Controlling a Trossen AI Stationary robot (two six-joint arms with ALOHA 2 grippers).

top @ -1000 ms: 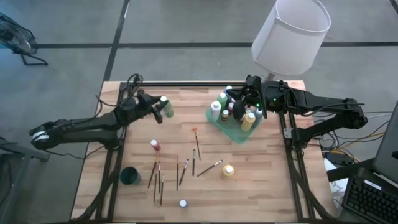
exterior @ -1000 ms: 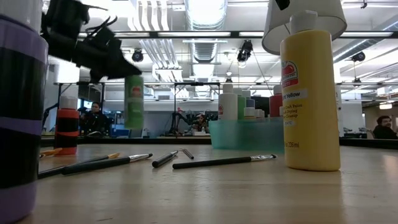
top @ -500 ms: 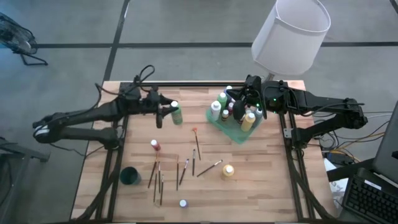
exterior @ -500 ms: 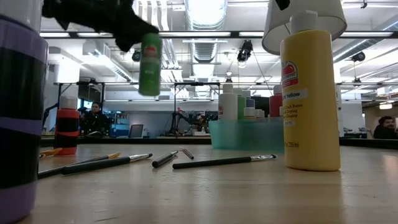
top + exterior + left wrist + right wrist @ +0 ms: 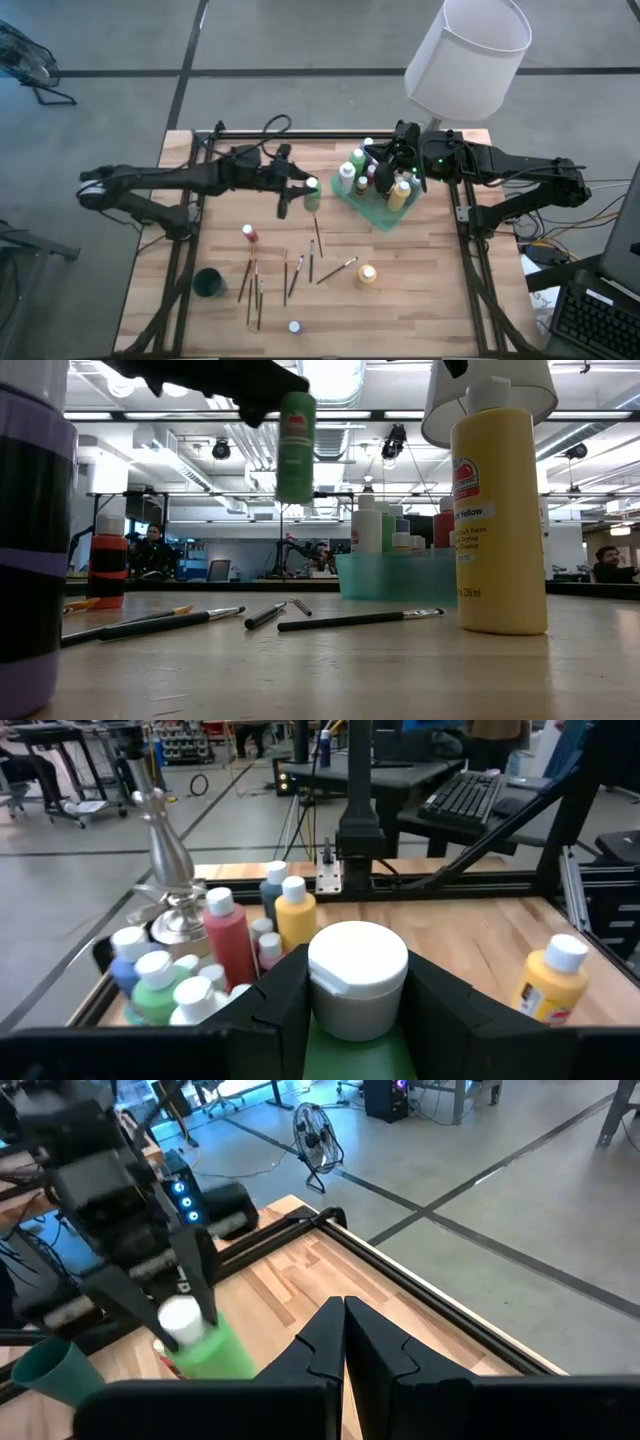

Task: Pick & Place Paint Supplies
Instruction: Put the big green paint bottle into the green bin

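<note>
On the right in the low view: a tall yellow bottle [image 5: 497, 510] with a white cap, standing upright on the pale wood-plank worktop [image 5: 350, 670]; in the high view it stands toward the worktop's front right [image 5: 367, 275]. A second white cap [image 5: 294, 327] shows near the front edge.

Small dark green cup [image 5: 209, 283], round, at the front left.

Thin brushes [image 5: 285, 276], slim handles, scattered flat across the middle front; one dark-handled brush [image 5: 358, 621] lies just beside the yellow bottle.

Red bottle [image 5: 248, 233], white cap, upright, left of the brushes.

Left pincer [image 5: 300, 193]: clenched on a green bottle [image 5: 311, 192] with a smooth white flip cap [image 5: 357, 966], held upright and clear of the worktop [image 5: 295, 445], between the red bottle and the tray, near the tray's left side.

Translucent green tray [image 5: 381, 214], angular, at the back right, holding a cluster of upright white-capped bottles: green, red [image 5: 228, 942], yellow [image 5: 296, 913], blue and white among them.

Right pincer [image 5: 405, 152]: over the tray's bottles, fingers [image 5: 330, 1342] pressed together with nothing between them.
</note>
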